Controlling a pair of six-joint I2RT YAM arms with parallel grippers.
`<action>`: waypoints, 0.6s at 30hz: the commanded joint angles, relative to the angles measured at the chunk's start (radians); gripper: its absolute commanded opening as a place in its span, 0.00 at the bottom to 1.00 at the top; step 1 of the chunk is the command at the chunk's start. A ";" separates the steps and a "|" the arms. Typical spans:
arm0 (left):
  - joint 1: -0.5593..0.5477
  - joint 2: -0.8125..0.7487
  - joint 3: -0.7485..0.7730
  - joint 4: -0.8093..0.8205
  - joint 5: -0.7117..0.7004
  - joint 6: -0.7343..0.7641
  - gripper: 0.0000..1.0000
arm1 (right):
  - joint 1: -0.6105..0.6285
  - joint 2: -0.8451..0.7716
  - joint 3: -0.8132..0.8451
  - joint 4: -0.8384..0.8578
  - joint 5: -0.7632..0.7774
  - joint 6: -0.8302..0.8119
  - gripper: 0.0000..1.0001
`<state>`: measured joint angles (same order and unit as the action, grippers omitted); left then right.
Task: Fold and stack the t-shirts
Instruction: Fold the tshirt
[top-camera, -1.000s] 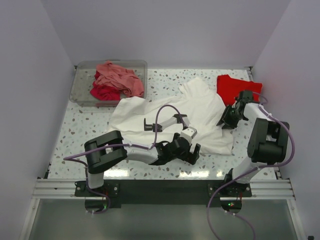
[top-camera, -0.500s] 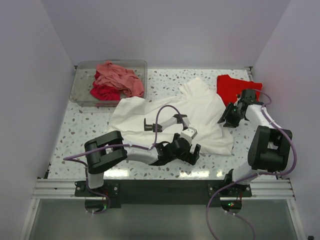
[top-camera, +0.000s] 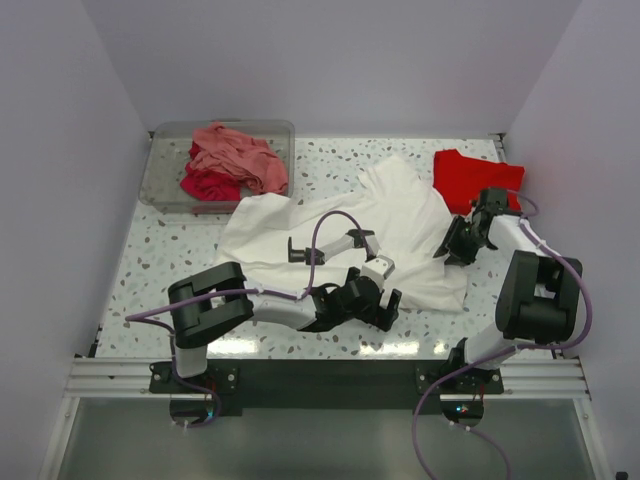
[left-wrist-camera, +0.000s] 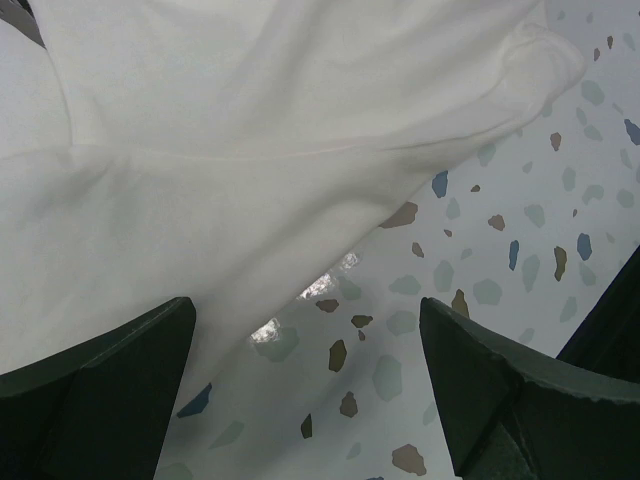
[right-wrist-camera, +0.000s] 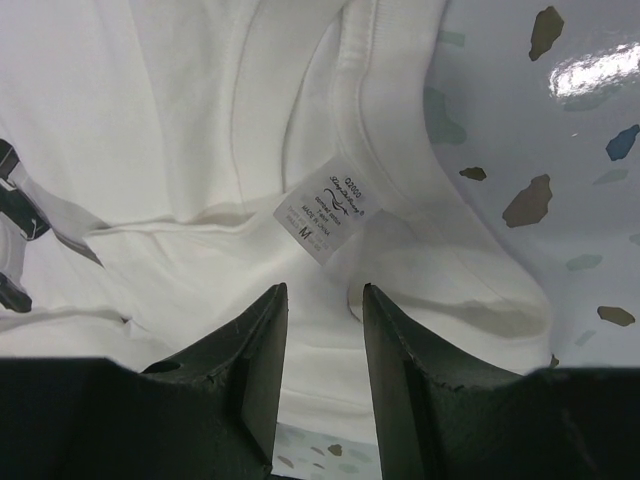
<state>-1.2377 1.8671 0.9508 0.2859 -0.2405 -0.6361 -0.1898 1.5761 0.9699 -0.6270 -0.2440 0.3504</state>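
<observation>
We take the white t-shirt as reference. It lies crumpled and unfolded across the middle of the terrazzo table.

Off its far-left corner sits a clear bin. Inside, the salmon-pink t-shirt is heaped over the crimson t-shirt. Both are bunched, neither folded.

Our left gripper sits at the white t-shirt's near edge, right of its midline. In the left wrist view its fingers are spread wide with nothing between them. The shirt's hem runs diagonally just past the tips, with bare table under the gap. So it's wide open and holding nothing.

Our right gripper is over the white t-shirt's right edge. In the right wrist view its fingers stand close together with a narrow gap, and we see no cloth pinched in it. Just beyond the tips is the shirt's collar, its label facing up and reading M. We can't tell whether the tips touch the cloth.

The red t-shirt lies on the table at the white t-shirt's far-right side. Their edges either touch or overlap, and we can't tell which. The right gripper is just on its near side.
</observation>
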 joint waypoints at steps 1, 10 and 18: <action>-0.016 -0.005 -0.027 -0.110 0.012 -0.034 1.00 | 0.000 0.005 -0.011 0.016 0.009 -0.007 0.40; -0.023 0.004 -0.032 -0.113 0.012 -0.034 1.00 | 0.000 0.038 -0.008 0.058 -0.043 0.009 0.11; -0.026 0.003 -0.046 -0.108 0.010 -0.040 1.00 | 0.001 0.013 0.007 0.075 -0.077 -0.001 0.00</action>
<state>-1.2461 1.8637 0.9489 0.2764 -0.2481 -0.6369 -0.1898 1.6165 0.9573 -0.5777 -0.2829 0.3569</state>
